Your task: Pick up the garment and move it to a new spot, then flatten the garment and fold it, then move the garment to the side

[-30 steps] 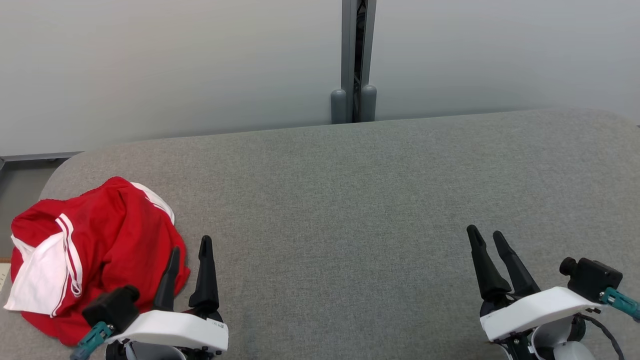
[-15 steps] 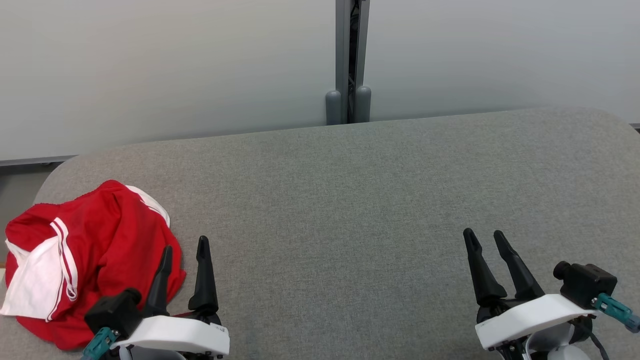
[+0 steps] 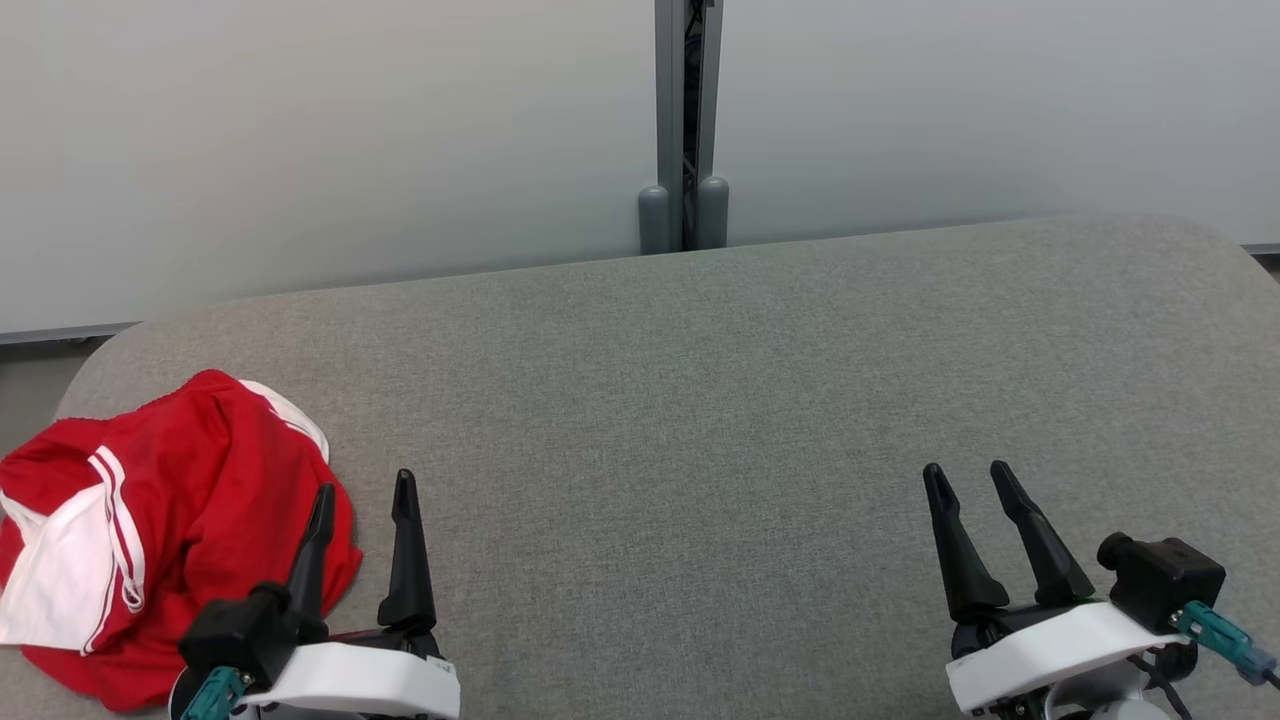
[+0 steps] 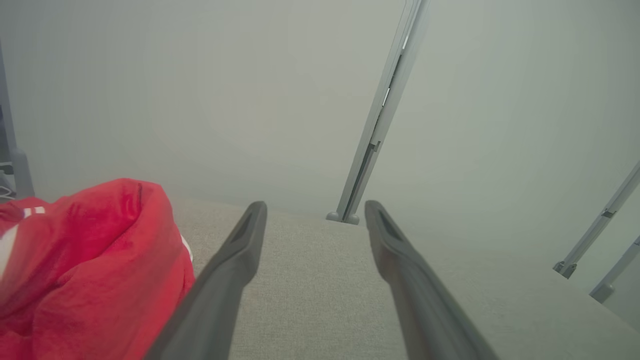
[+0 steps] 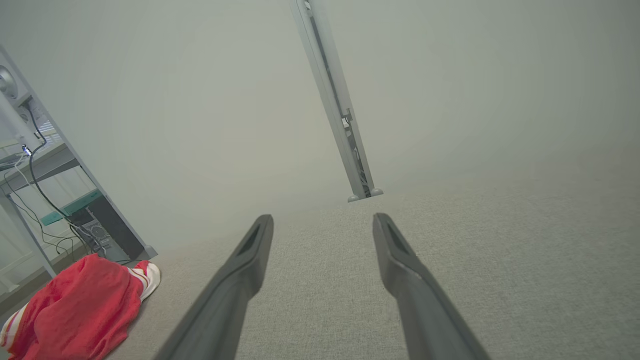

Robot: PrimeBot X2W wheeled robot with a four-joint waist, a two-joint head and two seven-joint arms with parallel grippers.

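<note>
Red garment [image 3: 170, 520] crumpled at left edge of table [image 3: 700, 380] | step: first pickup, not begun | left gripper [image 3: 362, 485] spread wide, empty, just beside garment | right gripper [image 3: 966, 469] spread, empty | next: likely left gripper shifts onto garment, pinches a fold.

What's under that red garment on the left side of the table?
The red garment lies crumpled on the grey padded tabletop, which shows along its far and right edges. Its own folds cover the middle of the heap, so whether anything else lies beneath cannot be told.
</note>
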